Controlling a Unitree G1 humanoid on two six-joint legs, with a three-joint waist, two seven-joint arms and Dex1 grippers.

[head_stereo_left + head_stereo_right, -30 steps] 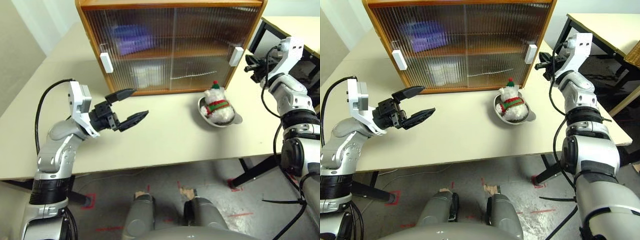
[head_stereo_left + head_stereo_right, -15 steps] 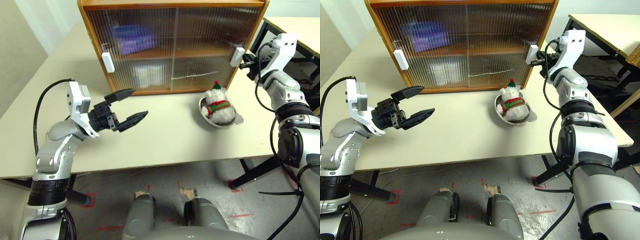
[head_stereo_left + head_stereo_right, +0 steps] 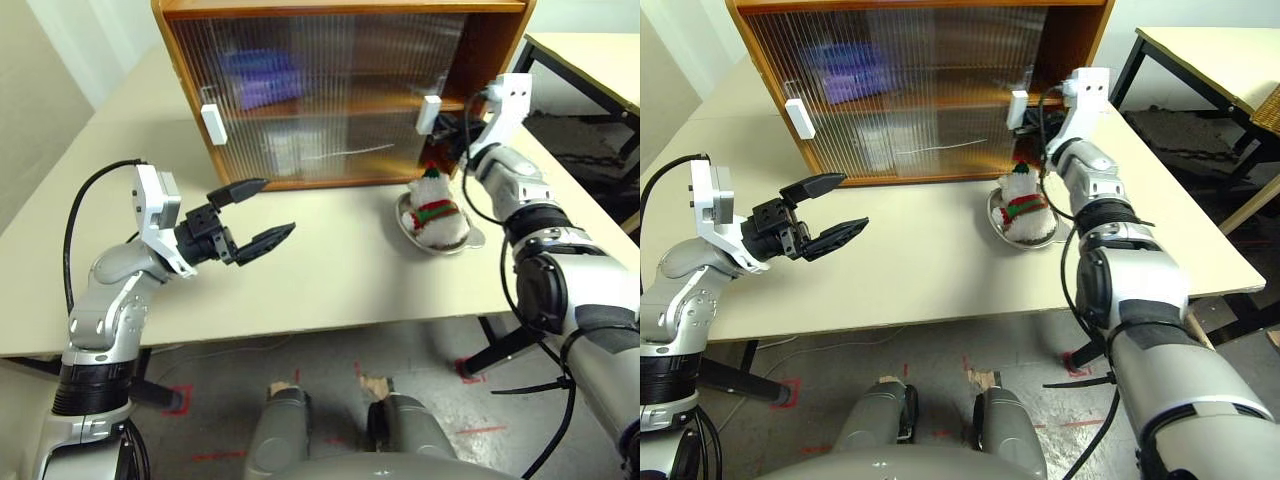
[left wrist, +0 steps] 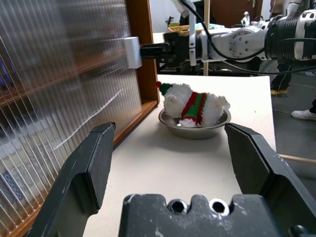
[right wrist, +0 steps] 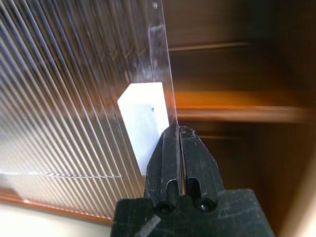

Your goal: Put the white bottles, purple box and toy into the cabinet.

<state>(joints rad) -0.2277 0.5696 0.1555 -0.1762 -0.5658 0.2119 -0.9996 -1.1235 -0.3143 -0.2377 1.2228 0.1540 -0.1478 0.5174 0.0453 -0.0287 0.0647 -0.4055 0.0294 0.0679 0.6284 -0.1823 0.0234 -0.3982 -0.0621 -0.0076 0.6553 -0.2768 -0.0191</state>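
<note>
The table [image 3: 330,280] is carrying the cabinet [image 3: 340,10], sitting just beyond the right gripper [image 3: 447,112], and the dish [image 3: 475,239] holding the toy [image 3: 436,214], resting right below that gripper and well apart from the left gripper [image 3: 262,210].

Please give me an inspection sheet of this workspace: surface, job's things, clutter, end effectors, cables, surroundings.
Surface: beige table.
Job's things: cabinet, right door partly slid open; purple box on upper shelf behind left door; white shapes behind the lower glass, unclear; toy in dish outside the cabinet.
Clutter: nothing seen.
End effectors: left end effector open, holding nothing; right end effector shut, beside the door's handle.
Cables: black cable on left arm.
Surroundings: second table, grey floor.
</note>
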